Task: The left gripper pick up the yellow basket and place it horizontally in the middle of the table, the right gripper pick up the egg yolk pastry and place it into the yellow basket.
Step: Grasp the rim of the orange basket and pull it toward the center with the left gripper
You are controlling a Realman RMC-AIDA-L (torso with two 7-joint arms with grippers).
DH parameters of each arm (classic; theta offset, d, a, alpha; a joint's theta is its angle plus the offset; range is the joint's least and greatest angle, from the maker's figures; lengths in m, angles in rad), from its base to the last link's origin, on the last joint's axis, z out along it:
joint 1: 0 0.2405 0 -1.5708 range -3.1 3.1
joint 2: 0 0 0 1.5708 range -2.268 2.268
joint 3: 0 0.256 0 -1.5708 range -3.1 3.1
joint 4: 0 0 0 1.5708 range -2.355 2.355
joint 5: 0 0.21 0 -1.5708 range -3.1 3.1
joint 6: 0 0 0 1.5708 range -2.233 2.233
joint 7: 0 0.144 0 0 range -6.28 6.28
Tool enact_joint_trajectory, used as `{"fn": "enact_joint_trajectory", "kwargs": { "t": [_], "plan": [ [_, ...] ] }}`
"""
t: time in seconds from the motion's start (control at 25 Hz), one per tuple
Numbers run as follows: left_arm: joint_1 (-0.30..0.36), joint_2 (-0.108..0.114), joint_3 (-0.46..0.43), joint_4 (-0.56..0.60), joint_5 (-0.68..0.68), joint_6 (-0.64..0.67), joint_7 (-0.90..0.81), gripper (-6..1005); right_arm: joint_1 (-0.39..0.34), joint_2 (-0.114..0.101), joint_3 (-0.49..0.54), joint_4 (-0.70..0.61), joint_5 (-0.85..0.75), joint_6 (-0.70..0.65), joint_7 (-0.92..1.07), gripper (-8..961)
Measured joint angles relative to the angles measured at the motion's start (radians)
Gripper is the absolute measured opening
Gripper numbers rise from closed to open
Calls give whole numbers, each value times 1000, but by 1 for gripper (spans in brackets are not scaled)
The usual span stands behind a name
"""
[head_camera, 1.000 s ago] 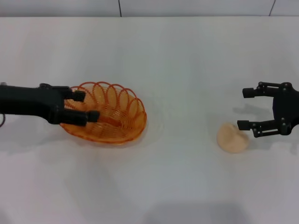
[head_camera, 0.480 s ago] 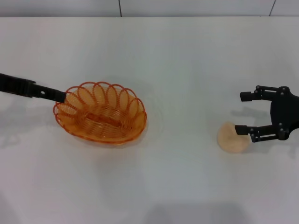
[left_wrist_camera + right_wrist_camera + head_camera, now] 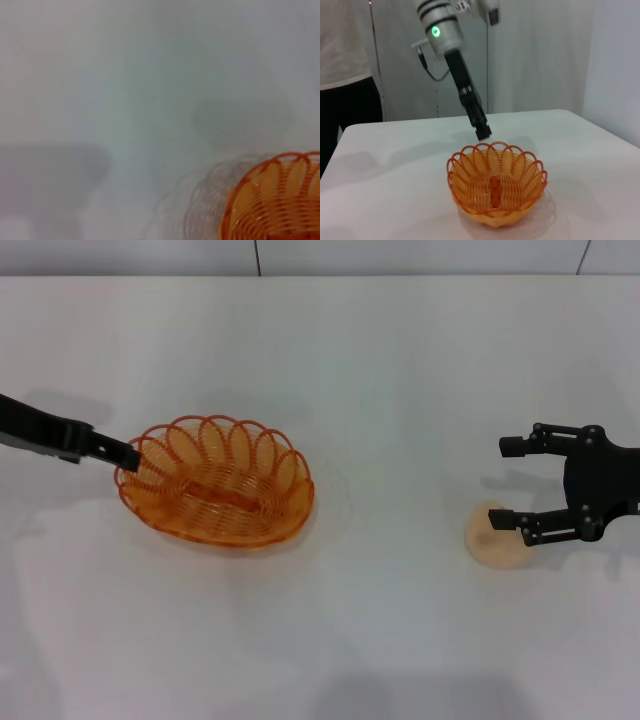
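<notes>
The yellow basket (image 3: pixel 215 495) lies lengthwise left of the table's (image 3: pixel 380 370) middle, empty; it also shows in the left wrist view (image 3: pixel 280 200) and the right wrist view (image 3: pixel 495 187). The left gripper (image 3: pixel 122 453) hovers at the basket's left rim, apart from it, and shows above the far rim in the right wrist view (image 3: pixel 482 131). The egg yolk pastry (image 3: pixel 488 546) lies on the table at the right. The right gripper (image 3: pixel 508 483) is open beside the pastry, with its nearer fingertip (image 3: pixel 503 521) over the pastry's top and the other finger farther back.
The white table's far edge (image 3: pixel 400 276) meets a grey wall. In the right wrist view a person (image 3: pixel 340 55) in a white shirt stands behind the table's far corner. Bare tabletop lies between basket and pastry.
The left gripper has drawn back to the left, just off the basket's rim. The right gripper has moved left, so its nearer finger now overlaps the pastry.
</notes>
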Motion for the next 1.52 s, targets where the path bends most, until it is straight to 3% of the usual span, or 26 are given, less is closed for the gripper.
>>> {"fn": "enact_joint_trajectory", "kwargs": {
  "t": [0.16,0.28,0.84,1.28,1.52],
  "plan": [
    [-26,2,34,-106,16,-70,2,885,-1,3,-2,0,0,-5,-4,839],
    [-43,-9,37,-150,46,-113,4,885,0,4,-3,0,0,-6,-4,838],
    [-48,-30,46,-161,50,-156,3,772,-1,5,0,0,-3,3,-8,831],
    [-41,-34,48,-160,47,-163,11,294,0,6,4,-7,-11,4,-9,826],
    [-38,-36,48,-155,30,-160,12,121,-1,6,4,-7,-11,3,-6,823]
  ]
}}
